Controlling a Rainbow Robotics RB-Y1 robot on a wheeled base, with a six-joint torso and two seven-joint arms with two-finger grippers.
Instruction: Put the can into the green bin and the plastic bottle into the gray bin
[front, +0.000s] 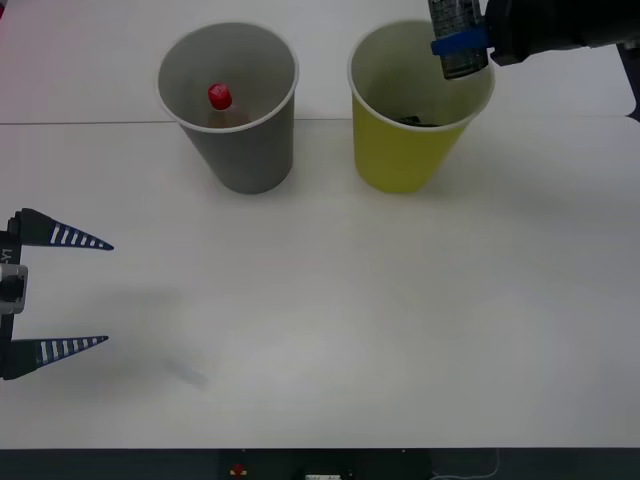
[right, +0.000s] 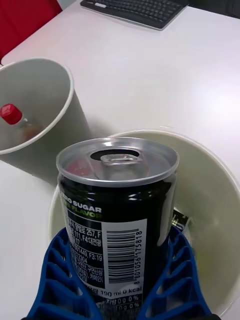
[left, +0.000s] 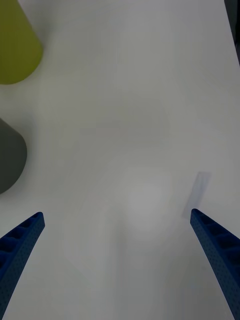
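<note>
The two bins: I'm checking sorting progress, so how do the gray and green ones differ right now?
The gray bin already holds the plastic bottle; the green bin has the can above its mouth, gripped by the right gripper. The gray bin stands to the green bin's left. Both are upright, tapered, pale-rimmed.
</note>
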